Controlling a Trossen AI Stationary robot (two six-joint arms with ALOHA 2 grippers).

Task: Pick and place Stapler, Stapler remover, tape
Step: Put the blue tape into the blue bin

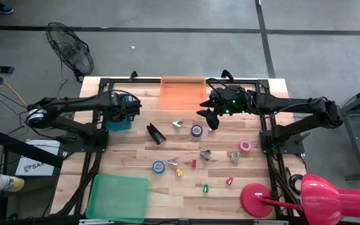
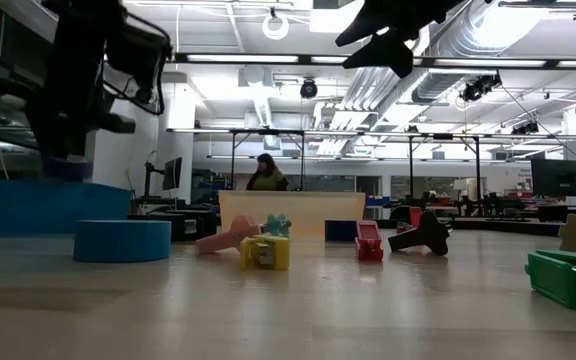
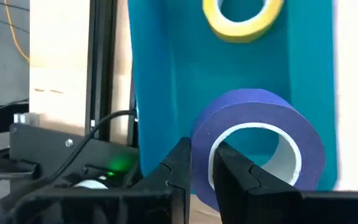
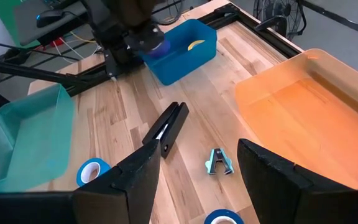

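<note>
My left gripper (image 3: 202,171) is shut on a purple tape roll (image 3: 260,124) above the blue bin (image 3: 166,74), where a yellow tape roll (image 3: 241,22) lies flat on the floor. The black stapler (image 1: 156,133) lies on the table right of the bin. A silvery staple remover (image 1: 177,124) and a blue tape roll (image 1: 196,130) lie beyond the stapler. Another blue roll (image 1: 159,167) and a pink roll (image 1: 245,145) lie flat on the table. My right gripper (image 1: 210,115) hangs open above the table, near the orange tray (image 1: 183,89), holding nothing. My left gripper pinches the purple roll's ring wall (image 3: 202,149), one finger (image 3: 235,174) inside the centre hole and the other (image 3: 178,168) against the outer face. The fingers slant down from above. The roll is lifted clear, over the blue bin (image 4: 182,50).
A green tray (image 1: 119,197) sits at the near left corner and a red lamp (image 1: 261,200) at the near right. Small coloured pieces and more silvery claw pieces lie scattered over the middle of the table (image 1: 192,164). A person stands in the room beyond (image 2: 266,172).
</note>
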